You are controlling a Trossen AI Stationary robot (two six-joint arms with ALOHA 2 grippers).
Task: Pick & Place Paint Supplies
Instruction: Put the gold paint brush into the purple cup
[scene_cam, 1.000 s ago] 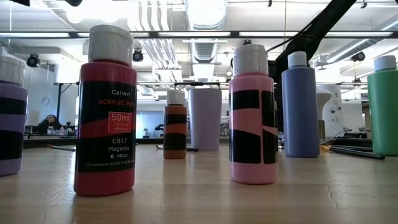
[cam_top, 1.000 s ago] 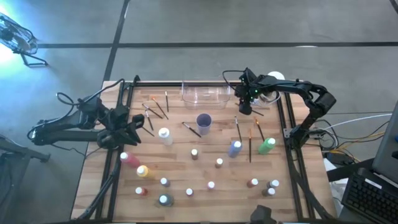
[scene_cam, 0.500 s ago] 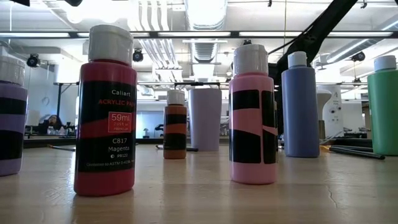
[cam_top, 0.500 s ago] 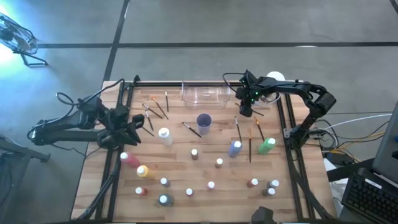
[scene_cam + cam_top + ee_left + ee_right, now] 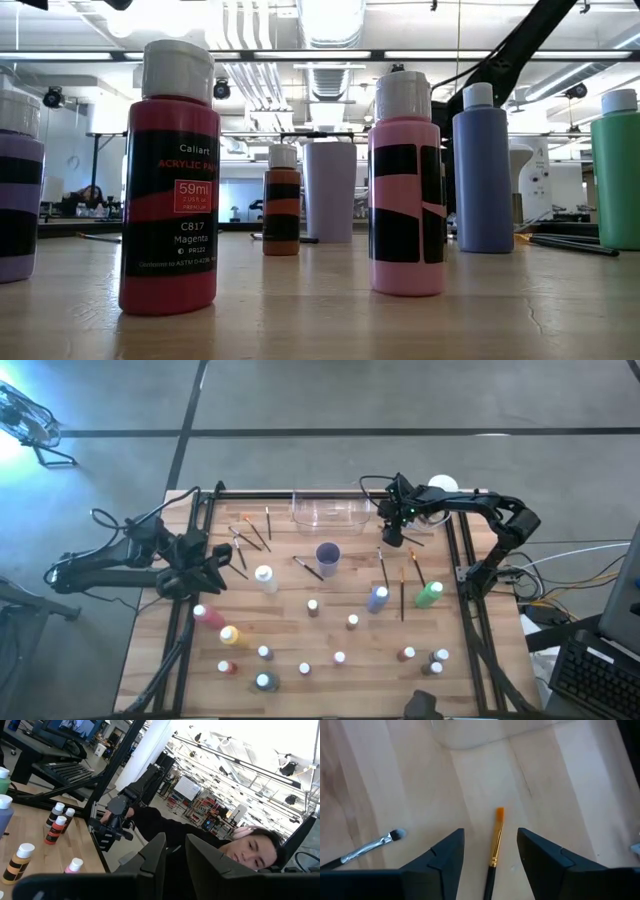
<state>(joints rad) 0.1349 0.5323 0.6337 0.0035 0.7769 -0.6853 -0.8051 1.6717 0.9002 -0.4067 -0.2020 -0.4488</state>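
— Brush position? 
— Orange-tipped, flat on the bench, lying between the right hand's spread, empty fingers. 
— Advice? 
— Descend straight, centre the handle, then close.

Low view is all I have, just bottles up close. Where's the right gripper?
Observer: The right gripper hangs over the far side of the table, beside the clear plastic tray.
Operator: Holding anything?
Observer: No. Its jaws are open, and an orange-tipped paintbrush lies on the wood in line with the gap.
Operator: Left arm?
Observer: The left gripper waits at the table's left edge.
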